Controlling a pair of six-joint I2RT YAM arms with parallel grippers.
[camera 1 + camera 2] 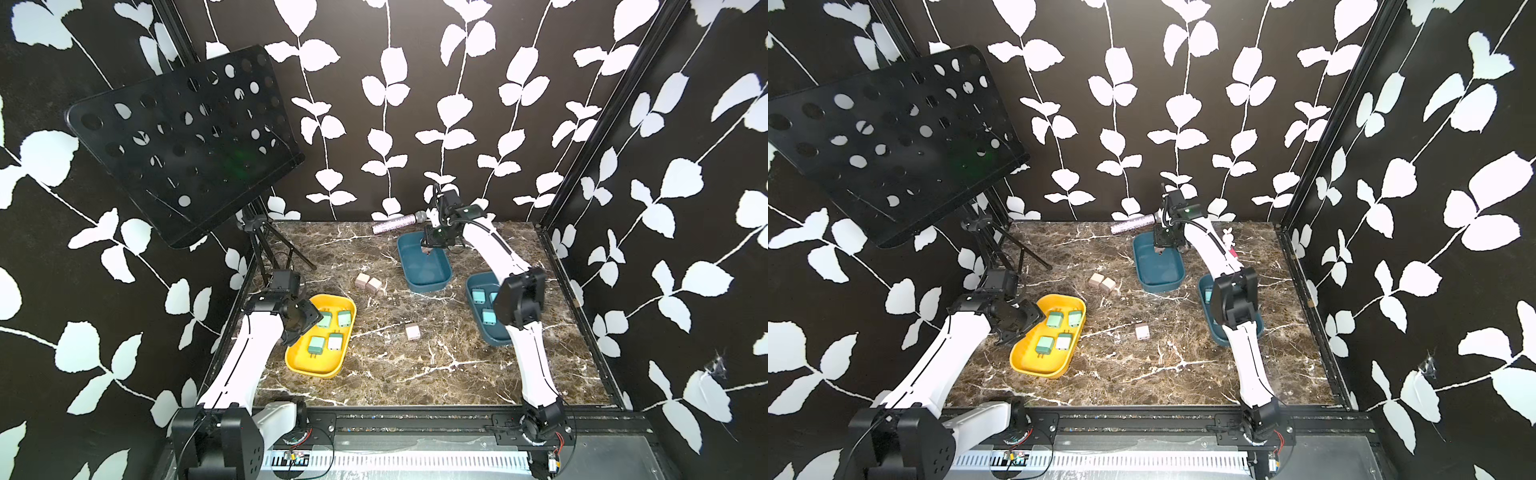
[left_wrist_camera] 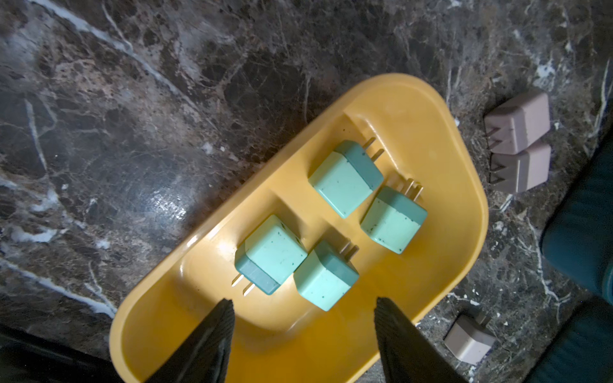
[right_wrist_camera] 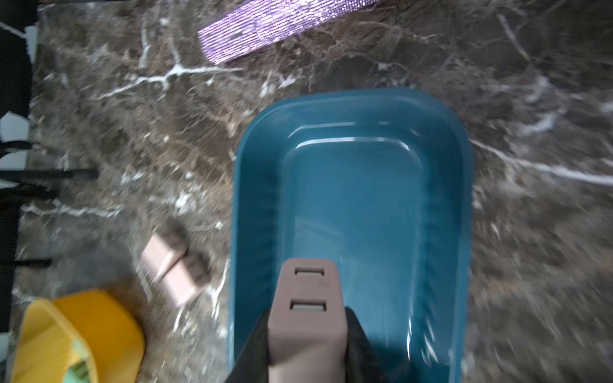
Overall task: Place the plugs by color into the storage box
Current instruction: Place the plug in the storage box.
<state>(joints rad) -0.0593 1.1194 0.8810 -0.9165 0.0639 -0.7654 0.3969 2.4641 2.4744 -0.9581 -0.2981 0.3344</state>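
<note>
Several mint green plugs (image 1: pixel 326 319) (image 2: pixel 345 179) lie in the yellow storage box (image 1: pixel 307 368) (image 2: pixel 431 159) at the front left. My left gripper (image 1: pixel 305 322) (image 2: pixel 303 303) hovers open over that box's left side, with nothing between its fingers. My right gripper (image 1: pixel 427 249) (image 3: pixel 308 318) is shut on a pink-beige plug (image 3: pixel 306 298), held above the far end of the empty blue box (image 1: pixel 428 282) (image 3: pixel 365 199). Two pink-beige plugs (image 1: pixel 368 284) (image 2: pixel 517 142) sit side by side mid-table, and one more (image 1: pixel 412 332) lies nearer the front. Light blue plugs (image 1: pixel 478 296) lie in a second blue box (image 1: pixel 488 337), partly hidden by my right arm.
A glittery purple microphone (image 1: pixel 399 223) (image 3: pixel 282 23) lies at the back, just behind the empty blue box. A black perforated music stand (image 1: pixel 183 141) rises at the back left. A white rabbit figure (image 1: pixel 1227 237) stands behind my right arm. Black frame rails edge the table.
</note>
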